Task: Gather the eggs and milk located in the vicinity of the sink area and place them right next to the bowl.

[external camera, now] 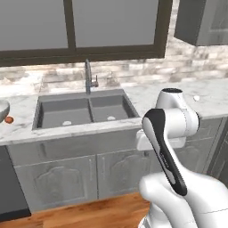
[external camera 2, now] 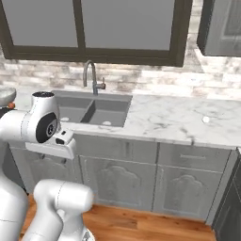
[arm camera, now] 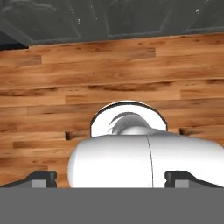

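Observation:
The dark grey double-basin sink (external camera: 84, 111) (external camera 2: 92, 110) is set into the marble counter, with its curved faucet (external camera: 88, 75) (external camera 2: 89, 75) behind it. At the far left edge of the counter sits the speckled bowl (external camera: 2, 108) (external camera 2: 5, 94), cut off by the frame. The small orange-brown egg (external camera: 9, 119) (external camera 2: 10, 106) lies right beside it. The milk is out of view. In the hand view my gripper (arm camera: 111, 179) points down at the wooden floor (arm camera: 109, 65), its two fingertips (arm camera: 41, 178) wide apart, open, with nothing between them.
My folded arm (external camera: 169, 133) (external camera 2: 40, 124) stands in front of the lower cabinets (external camera: 58, 178) (external camera 2: 155, 179). A small white object (external camera: 196, 98) (external camera 2: 205, 119) lies on the counter to the right of the sink. A window is above the sink, and a wall cabinet (external camera: 200, 20) hangs at upper right.

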Robot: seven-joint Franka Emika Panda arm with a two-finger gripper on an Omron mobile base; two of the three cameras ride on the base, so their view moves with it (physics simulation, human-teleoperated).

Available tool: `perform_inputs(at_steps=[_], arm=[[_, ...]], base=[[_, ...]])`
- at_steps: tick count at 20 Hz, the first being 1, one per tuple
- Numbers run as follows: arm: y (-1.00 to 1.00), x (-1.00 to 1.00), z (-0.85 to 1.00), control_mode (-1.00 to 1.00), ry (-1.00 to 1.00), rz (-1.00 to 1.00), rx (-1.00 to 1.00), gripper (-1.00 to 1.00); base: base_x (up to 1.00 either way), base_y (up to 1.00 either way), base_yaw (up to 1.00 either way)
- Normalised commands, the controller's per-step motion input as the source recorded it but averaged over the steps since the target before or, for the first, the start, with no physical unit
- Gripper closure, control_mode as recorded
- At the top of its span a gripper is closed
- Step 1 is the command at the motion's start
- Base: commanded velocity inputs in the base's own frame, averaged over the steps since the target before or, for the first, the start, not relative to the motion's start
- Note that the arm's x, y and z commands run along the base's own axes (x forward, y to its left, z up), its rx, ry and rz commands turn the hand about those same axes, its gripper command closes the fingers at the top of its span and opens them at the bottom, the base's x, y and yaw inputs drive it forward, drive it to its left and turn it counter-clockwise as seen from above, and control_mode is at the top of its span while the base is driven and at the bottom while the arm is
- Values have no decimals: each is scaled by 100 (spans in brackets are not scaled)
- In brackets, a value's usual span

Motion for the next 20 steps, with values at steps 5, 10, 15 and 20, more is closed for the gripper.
perform_inputs(at_steps=[5,10,15,20], arm=[[0,0,0,100,0,0,0,-100],[0,0,0,100,0,0,0,-100],[0,0,0,100,0,0,0,-100],[0,0,0,100,0,0,0,-100]], base=[[84,-100,42],[45,-100,31],[4,-55,2],[25,-44,-17]])
